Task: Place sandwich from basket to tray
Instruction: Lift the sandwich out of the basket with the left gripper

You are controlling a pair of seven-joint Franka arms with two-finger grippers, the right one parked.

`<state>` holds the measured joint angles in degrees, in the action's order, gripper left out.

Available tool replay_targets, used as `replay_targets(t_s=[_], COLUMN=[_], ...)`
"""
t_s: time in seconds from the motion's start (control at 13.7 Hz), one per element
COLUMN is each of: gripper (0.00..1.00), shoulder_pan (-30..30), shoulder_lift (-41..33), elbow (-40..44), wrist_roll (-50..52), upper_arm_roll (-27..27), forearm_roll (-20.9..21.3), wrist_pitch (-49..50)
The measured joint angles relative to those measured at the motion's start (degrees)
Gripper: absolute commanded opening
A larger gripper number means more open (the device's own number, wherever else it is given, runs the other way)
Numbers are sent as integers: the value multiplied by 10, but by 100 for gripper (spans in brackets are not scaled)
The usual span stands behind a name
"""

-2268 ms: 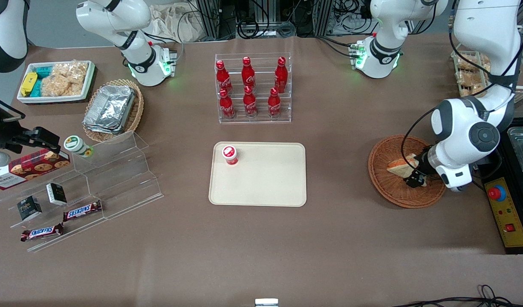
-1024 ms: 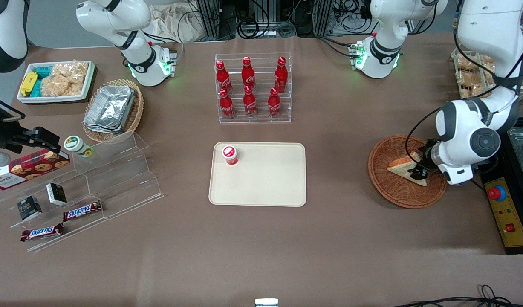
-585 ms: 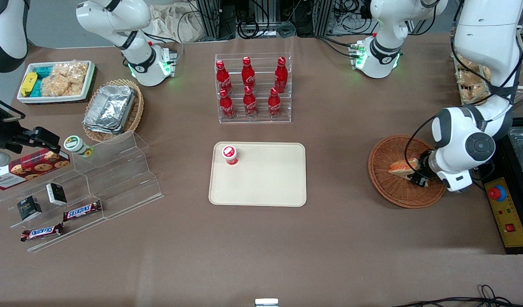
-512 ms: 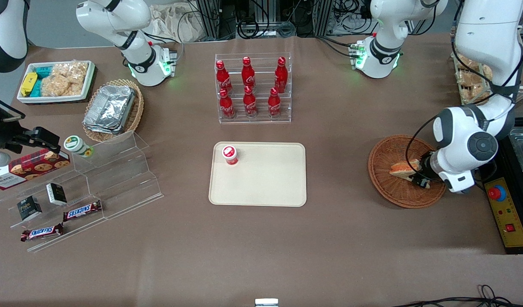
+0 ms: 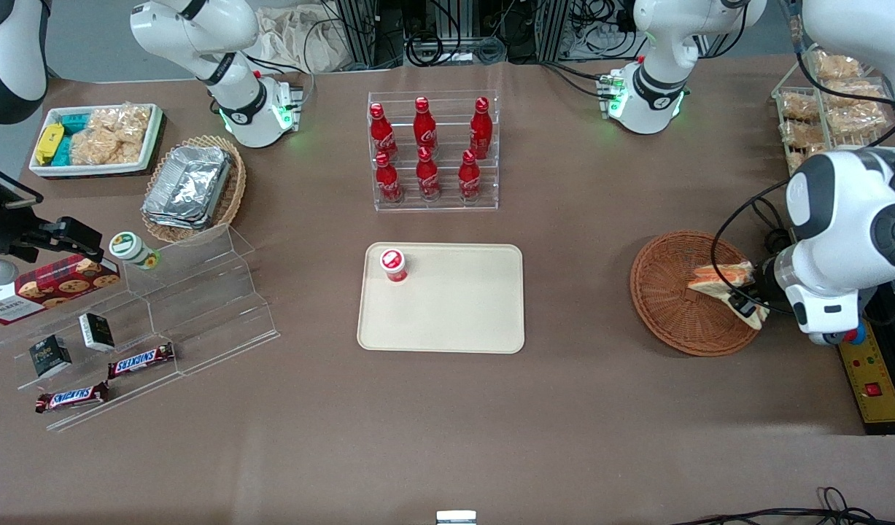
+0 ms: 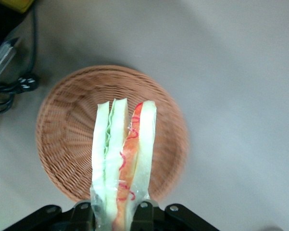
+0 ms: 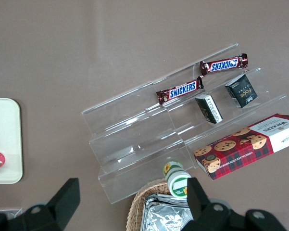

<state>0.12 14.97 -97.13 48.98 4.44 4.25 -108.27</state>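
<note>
Half of the black pincer [image 6: 111, 216] is lying out of frame, clamping the pale triangular sandwich [image 6: 121, 159] above the reddish-brown wicker basket [image 6: 62, 144] on the brown tabletop [image 5: 586, 408].

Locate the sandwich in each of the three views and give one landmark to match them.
Front view: sandwich held in the gripper, lifted above the basket.
Left wrist view: sandwich between the fingers, above the basket.
Right wrist view: not in it.
Shared landmark: the basket.

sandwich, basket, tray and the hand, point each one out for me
sandwich [image 6: 122, 159]: left wrist view, on its filling edge
basket [image 5: 662, 292]: front view, on bare weave
tray [image 5: 462, 306]: front view, on its bare floor
hand [image 6: 113, 214]: left wrist view, between the fingertips, above the basket
</note>
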Motion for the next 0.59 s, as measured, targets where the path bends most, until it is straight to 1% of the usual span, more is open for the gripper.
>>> replay_targets(t_s=[0.15, 0.37, 0.44, 0.59], gripper=[0, 0, 0, 0], shoulder_pan=[-4, -15, -28, -72], shoulder_lift=[23, 90, 119, 176], elbow=[81, 143, 153, 167], wrist_roll=[-51, -97, -102, -104], upper_arm_roll=[49, 127, 142, 151], forearm_roll=[-3, -4, -4, -4], wrist_pitch=[34, 33, 23, -20])
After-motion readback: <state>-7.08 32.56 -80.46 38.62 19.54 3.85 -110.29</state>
